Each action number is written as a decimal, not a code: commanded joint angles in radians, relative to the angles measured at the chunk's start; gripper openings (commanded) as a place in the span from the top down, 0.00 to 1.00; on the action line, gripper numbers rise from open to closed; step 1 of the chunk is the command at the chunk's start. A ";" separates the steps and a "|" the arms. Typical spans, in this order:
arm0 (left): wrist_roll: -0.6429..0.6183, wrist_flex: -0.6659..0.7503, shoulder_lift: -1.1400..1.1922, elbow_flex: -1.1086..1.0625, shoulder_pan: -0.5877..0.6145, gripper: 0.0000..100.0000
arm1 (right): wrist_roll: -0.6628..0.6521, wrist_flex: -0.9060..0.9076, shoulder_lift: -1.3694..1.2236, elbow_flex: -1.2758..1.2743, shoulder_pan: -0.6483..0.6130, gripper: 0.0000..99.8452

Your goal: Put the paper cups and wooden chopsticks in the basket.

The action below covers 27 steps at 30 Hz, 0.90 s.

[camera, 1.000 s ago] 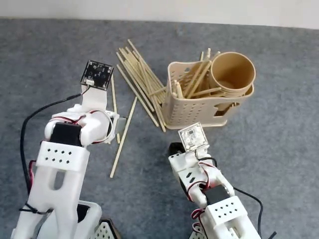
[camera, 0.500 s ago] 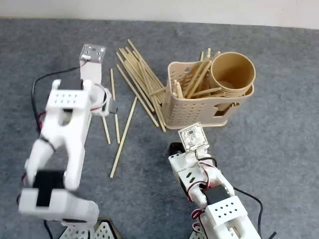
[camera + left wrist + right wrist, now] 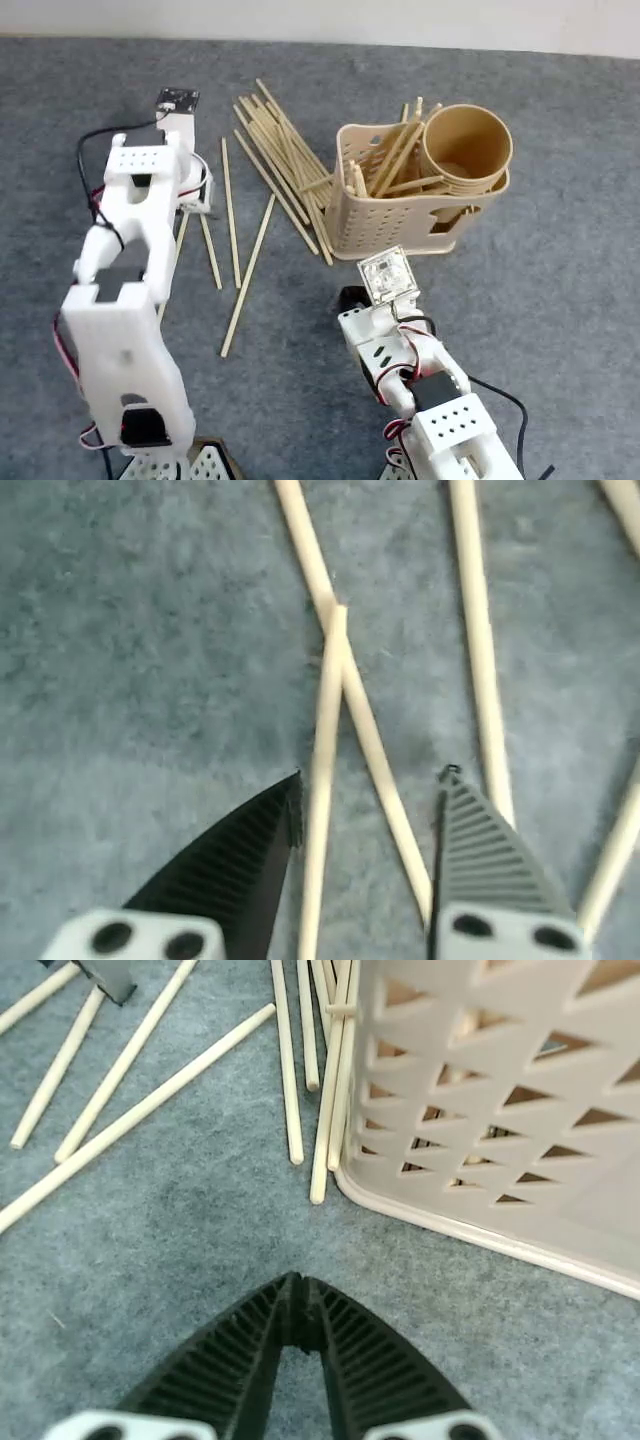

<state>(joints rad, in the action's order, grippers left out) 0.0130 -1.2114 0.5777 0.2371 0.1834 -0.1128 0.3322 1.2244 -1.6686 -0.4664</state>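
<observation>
The left arm [image 3: 140,200] is stretching out over the grey mat [image 3: 560,300], well to the left of the basket [image 3: 400,215], its wrist tipping downward. The left gripper [image 3: 373,780] is gaping wide and gripping nothing, with two crossed chopsticks [image 3: 326,740] lying on the mat between its jaws. Loose chopsticks [image 3: 285,160] are lying fanned against the basket's left wall. The right gripper [image 3: 298,1310] is hanging closed and empty just in front of the basket, where the paper cups [image 3: 465,145] are sitting.
</observation>
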 commanded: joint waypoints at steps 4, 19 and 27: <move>-0.008 -0.155 0.180 0.305 0.007 0.89 | -0.014 -0.019 0.013 -0.035 -0.002 1.00; -0.011 -0.545 0.430 0.949 -0.002 1.00 | -0.014 -0.019 0.013 -0.035 -0.002 1.00; -0.014 -0.551 0.275 0.960 -0.028 1.00 | -0.014 -0.019 0.013 -0.035 -0.002 1.00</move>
<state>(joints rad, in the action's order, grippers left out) 0.0115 -1.7545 0.9996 1.1699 0.1834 -0.1128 0.3322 1.2244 -1.6686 -0.4664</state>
